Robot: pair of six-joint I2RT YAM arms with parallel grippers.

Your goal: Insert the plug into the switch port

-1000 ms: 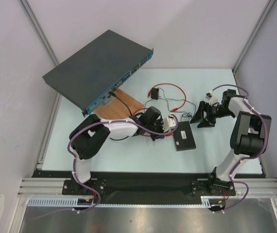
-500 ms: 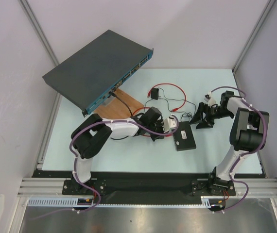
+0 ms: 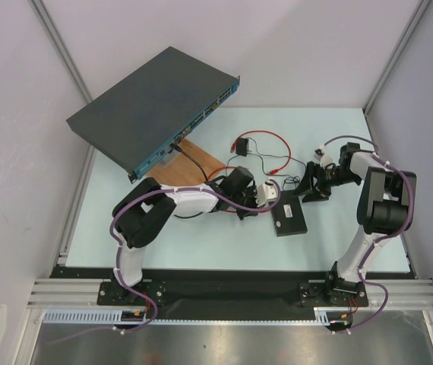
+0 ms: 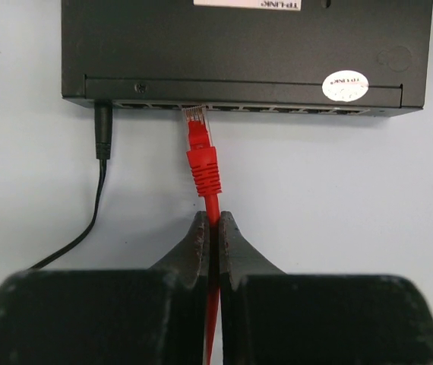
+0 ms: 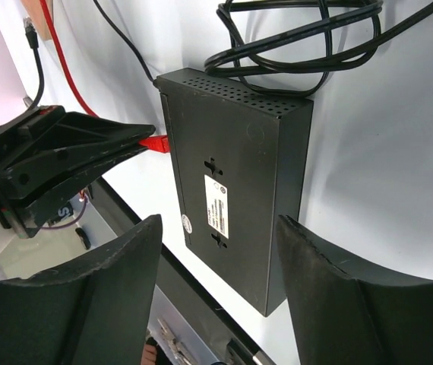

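The plug (image 4: 196, 120), clear-tipped with a red boot, is on the end of the thin red cable (image 4: 213, 205). Its tip sits at the mouth of a switch port (image 4: 194, 108) near the far end of the port row. The ports line the left edge of the small black box (image 4: 247, 46). My left gripper (image 4: 213, 220) is shut on the red cable just behind the boot. In the top view the left gripper (image 3: 264, 196) is at the box's (image 3: 289, 214) left edge. My right gripper (image 5: 218, 228) is open above the box (image 5: 239, 152), its fingers straddling it. It sits at the box's far end in the top view (image 3: 306, 188).
A large dark grey rack unit (image 3: 152, 103) with a blue front stands propped at the back left, above a wooden board (image 3: 200, 162). A black power lead (image 4: 102, 133) is plugged in behind the plug. A small black cube (image 3: 242, 144) and coiled black cable (image 5: 300, 34) lie behind the box.
My right gripper has moved left, closer to the far end of the box. The left gripper and the plug have hardly moved.
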